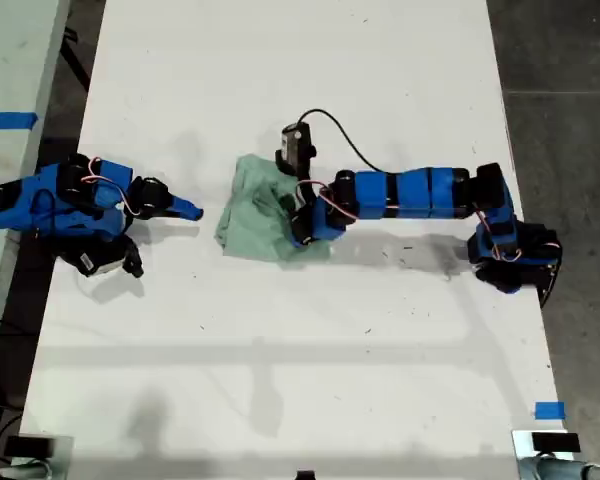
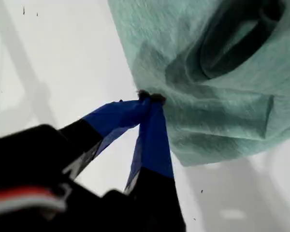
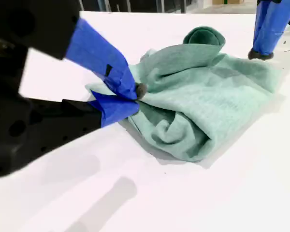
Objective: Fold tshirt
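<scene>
My first gripper [image 2: 150,98] pinches the tshirt [image 1: 258,215] edge; my second gripper [image 1: 187,210], clenched empty, sits apart toward the exterior view's left.

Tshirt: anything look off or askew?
Yes: the tshirt lies bunched in a wrinkled heap, collar curled up, not flat or squarely folded. My first gripper sits at its edge, jaws shut.

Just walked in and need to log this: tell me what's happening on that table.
The tshirt lies crumpled on the white table, not folded. My first gripper, jaws shut, is at its edge; whether it pinches cloth is unclear. My second gripper, also shut, sits apart from it.
</scene>
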`<action>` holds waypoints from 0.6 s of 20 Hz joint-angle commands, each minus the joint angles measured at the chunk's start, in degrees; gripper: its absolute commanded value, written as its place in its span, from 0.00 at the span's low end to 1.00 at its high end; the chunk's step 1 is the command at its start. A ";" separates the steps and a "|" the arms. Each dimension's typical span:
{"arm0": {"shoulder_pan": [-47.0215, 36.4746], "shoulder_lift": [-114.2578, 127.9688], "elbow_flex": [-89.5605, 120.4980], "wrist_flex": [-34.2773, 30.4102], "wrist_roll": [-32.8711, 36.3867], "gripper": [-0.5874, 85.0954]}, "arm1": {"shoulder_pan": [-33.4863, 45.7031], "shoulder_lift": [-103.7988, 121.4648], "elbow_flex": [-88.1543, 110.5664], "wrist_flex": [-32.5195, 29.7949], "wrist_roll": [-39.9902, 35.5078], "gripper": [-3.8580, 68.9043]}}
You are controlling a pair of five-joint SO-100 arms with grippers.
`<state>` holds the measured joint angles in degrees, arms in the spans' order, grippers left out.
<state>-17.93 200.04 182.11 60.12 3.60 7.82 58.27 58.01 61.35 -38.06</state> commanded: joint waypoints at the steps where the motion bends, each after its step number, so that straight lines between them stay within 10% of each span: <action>1: 2.02 5.54 0.35 0.44 -0.88 0.05 | 5.98 1.05 -5.19 0.35 -3.87 0.03; 12: 5.01 5.71 0.35 0.44 -0.88 0.06 | 36.12 20.48 -1.32 15.12 -21.27 0.03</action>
<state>-14.41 200.04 182.11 60.12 3.34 42.28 65.13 57.22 71.72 -57.04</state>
